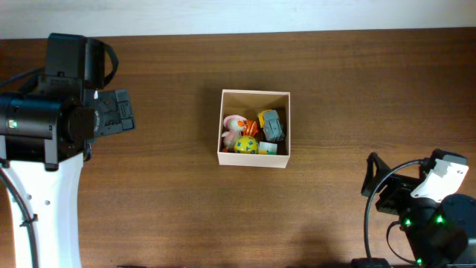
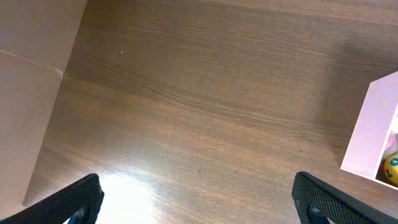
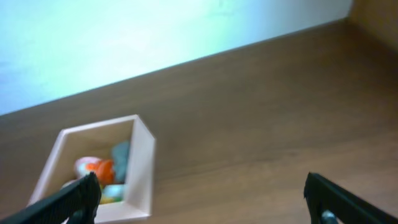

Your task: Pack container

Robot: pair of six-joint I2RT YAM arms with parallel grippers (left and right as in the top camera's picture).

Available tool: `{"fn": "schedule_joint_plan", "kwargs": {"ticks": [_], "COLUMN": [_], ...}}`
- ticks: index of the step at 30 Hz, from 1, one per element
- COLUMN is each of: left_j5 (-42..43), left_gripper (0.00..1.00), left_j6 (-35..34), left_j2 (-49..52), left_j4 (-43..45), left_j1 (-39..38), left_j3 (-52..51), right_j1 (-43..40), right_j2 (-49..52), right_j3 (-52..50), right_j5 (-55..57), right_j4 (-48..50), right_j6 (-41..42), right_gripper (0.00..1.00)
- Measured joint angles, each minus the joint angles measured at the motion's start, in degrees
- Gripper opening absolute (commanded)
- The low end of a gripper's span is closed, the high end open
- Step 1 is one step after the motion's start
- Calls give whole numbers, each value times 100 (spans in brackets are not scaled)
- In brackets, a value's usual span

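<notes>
Both the left claw point(image 2: 199, 205) and the right claw point(image 3: 202, 202) are spread wide, holding nothing. The box point(image 1: 253, 159) sits between them, well apart from each, with toys point(image 1: 251, 134) inside. Packing looks done to me; next, maybe just check for strays.

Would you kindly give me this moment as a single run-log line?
box: mid-table, toys inside | left end effector: open, empty | right end effector: open, empty
</notes>
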Motion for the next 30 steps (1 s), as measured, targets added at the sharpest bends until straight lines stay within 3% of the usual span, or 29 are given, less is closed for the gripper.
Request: {"fn": "schedule_joint_plan", "kwargs": {"ticks": [9,16,24,30], "left_j5": [-2,0,0,0], "left_gripper": [99,99,99,99], "left_j6": [0,0,0,0], "left_j2": [0,0,0,0], "left_j4": [0,-2,-2,-2], "left_j1": [0,0,0,0], "left_j3": [-2,0,0,0], "right_j1": [-330,-330,-330,-330], "right_j2": [-1200,-2260,-2771,-2789], "right_j3": [-2428,-3807,-4618,-4623], "right_j5": [214,208,184,166], "right_j4": [1556,1810,1821,1873], "right_j6": [-474,-527,-557,-575], "right_gripper": [99,99,99,99]}}
